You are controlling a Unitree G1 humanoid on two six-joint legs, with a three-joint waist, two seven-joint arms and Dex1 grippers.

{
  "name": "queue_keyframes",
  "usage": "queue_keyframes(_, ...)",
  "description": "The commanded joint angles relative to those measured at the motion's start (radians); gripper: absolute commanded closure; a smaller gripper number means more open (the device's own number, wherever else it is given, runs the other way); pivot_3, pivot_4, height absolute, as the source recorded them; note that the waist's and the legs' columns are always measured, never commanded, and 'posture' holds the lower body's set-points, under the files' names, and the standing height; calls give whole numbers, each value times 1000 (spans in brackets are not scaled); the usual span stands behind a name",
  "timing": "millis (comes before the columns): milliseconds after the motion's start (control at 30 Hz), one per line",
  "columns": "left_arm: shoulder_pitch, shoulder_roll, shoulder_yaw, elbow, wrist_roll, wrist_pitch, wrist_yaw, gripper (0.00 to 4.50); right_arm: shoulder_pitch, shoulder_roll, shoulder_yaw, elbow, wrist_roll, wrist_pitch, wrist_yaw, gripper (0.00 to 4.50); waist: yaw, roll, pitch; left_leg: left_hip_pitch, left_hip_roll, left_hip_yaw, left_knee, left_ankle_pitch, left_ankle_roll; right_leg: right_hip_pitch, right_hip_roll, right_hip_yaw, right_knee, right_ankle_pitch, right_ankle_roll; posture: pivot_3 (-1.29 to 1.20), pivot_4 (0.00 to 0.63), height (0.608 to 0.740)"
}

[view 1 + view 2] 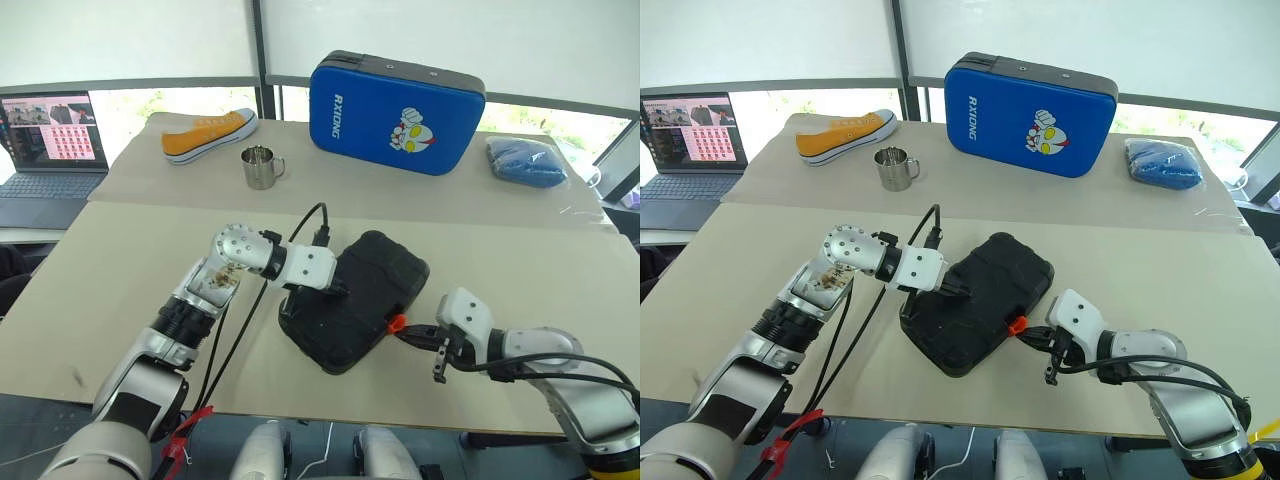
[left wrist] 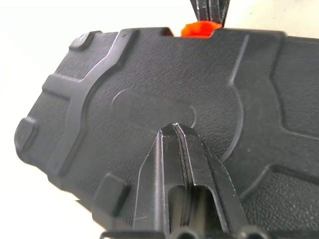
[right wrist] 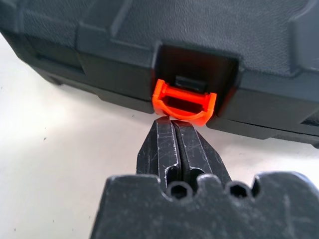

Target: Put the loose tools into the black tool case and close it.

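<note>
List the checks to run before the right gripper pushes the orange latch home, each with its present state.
1. Lid of the black tool case is down on its base: ok.
2. Left gripper, shut, rests its tips on the lid to steady it: ok.
3. Right gripper, shut, sits just under the orange latch, centred on it: ok.
4. Latch snapped flat into its recess: not ok, it hangs out from the case's edge.
5. No loose tools on the table around the case: ok.
6. All tools seated in their slots inside: cannot tell, the lid hides them.
</note>
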Motion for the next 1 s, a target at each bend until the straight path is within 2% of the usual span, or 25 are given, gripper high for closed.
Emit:
queue_keyframes(33,34,-25,-60,33,39,-4,12,4465,-51,15,-27,-76,46,-6,-15,4500,-1,0,0,0,0,0,0,0,0,0,0,0,0,0,0,0,150,739)
queue_keyframes(200,33,-29,-49,37,40,9,22,4465,-42,9,0,-53,14,-36,-14,4500,7,3,-2,0,0,0,0,0,0,1,0,0,-1,0,1,0,150,739)
queue_keyframes(333,43,-17,-9,4,-10,95,6,4465,-11,-28,-101,-62,68,-15,9,4500,10,3,-2,-1,-2,0,0,-1,1,0,-3,0,-2,0,2,0,150,739)
queue_keyframes(400,49,3,50,-27,-82,215,-12,4465,25,-67,-183,-64,121,-13,57,4500,6,3,-2,-3,-2,0,0,-1,2,-1,-3,0,-3,0,2,0,150,739)
queue_keyframes(500,68,111,166,-80,-203,387,-67,3722,104,-147,-361,-53,241,2,194,3662,-2,2,-1,-6,-1,0,0,-1,2,-4,-1,0,-2,0,2,0,150,739)
queue_keyframes(633,96,325,320,-93,-339,556,-157,2189,188,-241,-574,2,376,59,356,2348,-32,1,2,-8,2,-1,-3,-1,3,-10,3,0,-1,1,-1,0,150,739)
queue_keyframes(667,97,378,354,-84,-362,591,-182,1766,207,-262,-618,18,398,78,394,1936,-32,1,4,-8,3,-1,-4,-1,3,-10,4,0,0,1,-2,0,150,739)
queue_keyframes(767,118,542,436,-79,-433,702,-256,878,262,-326,-737,91,442,130,508,1048,-28,0,7,-11,3,0,-4,-1,2,-14,3,0,0,1,-2,0,150,739)
queue_keyframes(800,126,576,453,-81,-446,722,-267,421,272,-341,-762,110,451,143,533,593,-28,0,9,-11,3,-1,-4,-1,2,-14,3,0,0,1,-2,0,150,739)
queue_keyframes(867,144,636,489,-85,-473,774,-269,0,278,-367,-809,138,497,192,569,49,-25,-1,9,-13,2,0,-4,-1,2,-16,1,0,-1,1,-2,0,150,739)
queue_keyframes(1000,196,651,535,-123,-498,773,-234,0,251,-363,-797,135,512,191,544,49,-14,-1,9,-13,1,1,-4,-1,2,-15,-2,-1,-1,0,0,0,150,739)
